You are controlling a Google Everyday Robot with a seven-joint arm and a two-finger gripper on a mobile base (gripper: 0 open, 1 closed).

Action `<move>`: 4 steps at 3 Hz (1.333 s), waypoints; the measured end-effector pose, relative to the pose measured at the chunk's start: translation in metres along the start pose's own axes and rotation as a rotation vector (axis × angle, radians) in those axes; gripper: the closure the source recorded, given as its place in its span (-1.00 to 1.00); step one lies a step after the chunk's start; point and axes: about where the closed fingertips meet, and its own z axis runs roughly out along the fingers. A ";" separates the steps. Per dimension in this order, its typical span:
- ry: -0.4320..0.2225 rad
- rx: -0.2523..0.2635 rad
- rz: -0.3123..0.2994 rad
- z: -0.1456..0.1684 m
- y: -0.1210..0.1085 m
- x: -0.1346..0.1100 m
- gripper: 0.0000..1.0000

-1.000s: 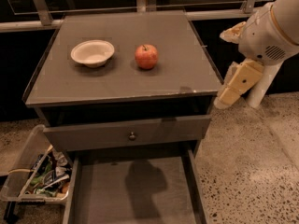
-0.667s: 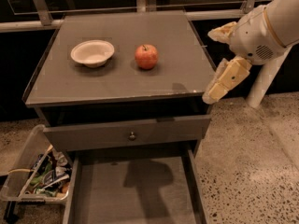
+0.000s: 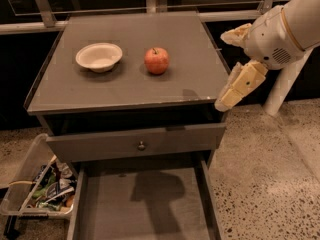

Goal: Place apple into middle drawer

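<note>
The apple (image 3: pixel 156 60), red with yellowish patches and a short stem, sits on the cabinet top (image 3: pixel 170 89) near its middle, right of a white bowl (image 3: pixel 99 57). The middle drawer (image 3: pixel 107 211) is pulled out below, wide, with a plain grey floor and nothing in it. My gripper (image 3: pixel 224 70) hangs at the cabinet top's right edge, well to the right of the apple and apart from it. Its fingers are spread and hold nothing; one cream finger (image 3: pixel 240 84) points down-left over the cabinet's front right corner.
A grey drawer front with a small round knob (image 3: pixel 141 145) sits just above the open drawer, slightly pulled out. A clear bin of clutter (image 3: pixel 40 189) stands on the floor at the left. Speckled floor lies to the right. A white post (image 3: pixel 282 86) stands behind my arm.
My gripper has moved left, from beside the cabinet to its top's right edge. The apple, bowl and drawers have not moved.
</note>
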 end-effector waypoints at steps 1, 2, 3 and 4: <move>-0.020 0.014 -0.002 0.007 -0.005 -0.003 -1.00; -0.085 0.034 -0.029 0.032 -0.021 -0.019 -1.00; -0.157 0.055 -0.035 0.056 -0.041 -0.037 -1.00; -0.222 0.052 -0.033 0.075 -0.056 -0.051 -1.00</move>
